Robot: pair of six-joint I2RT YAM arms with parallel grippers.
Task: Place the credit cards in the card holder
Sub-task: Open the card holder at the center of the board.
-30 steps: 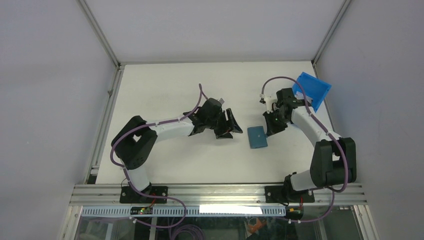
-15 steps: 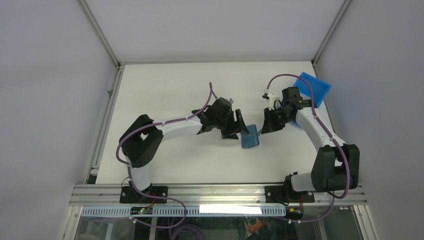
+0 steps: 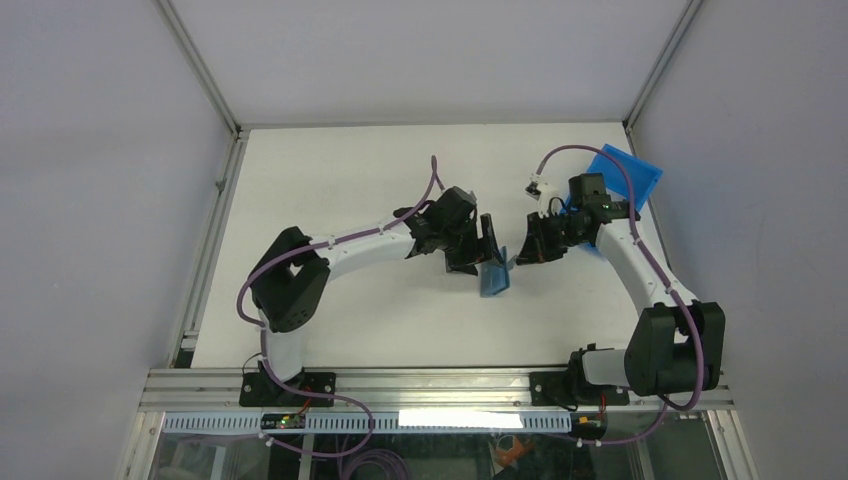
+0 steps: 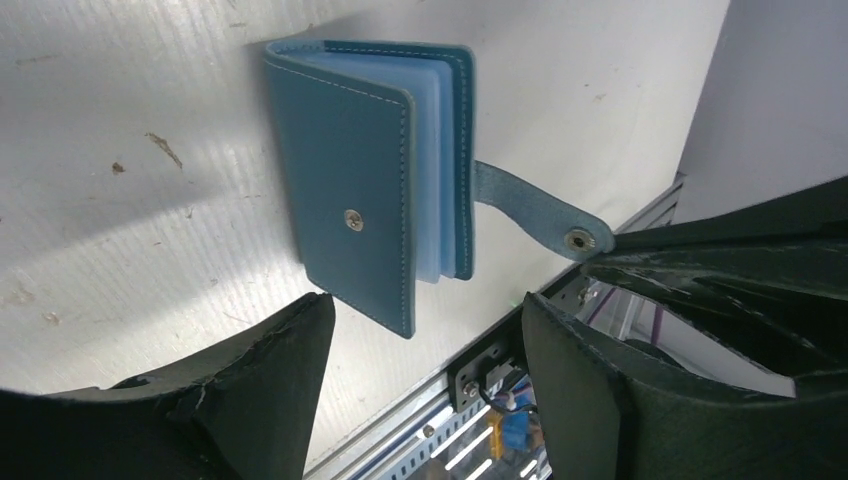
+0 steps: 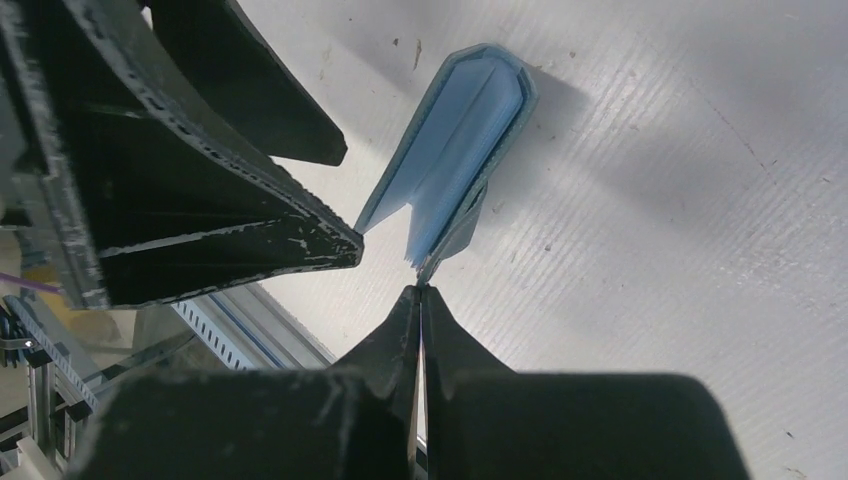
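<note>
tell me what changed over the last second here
Both arms closed in on the card holder. The left gripper swung right and now sits open beside it. The right gripper moved left and shut on its snap tab, pulling the cover part open. The blue bin stayed put.

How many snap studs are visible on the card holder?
2. The cover stud sits on the card holder's front flap; the tab stud is at the strap end, against the right gripper. Any on the underside would be hidden.
</note>
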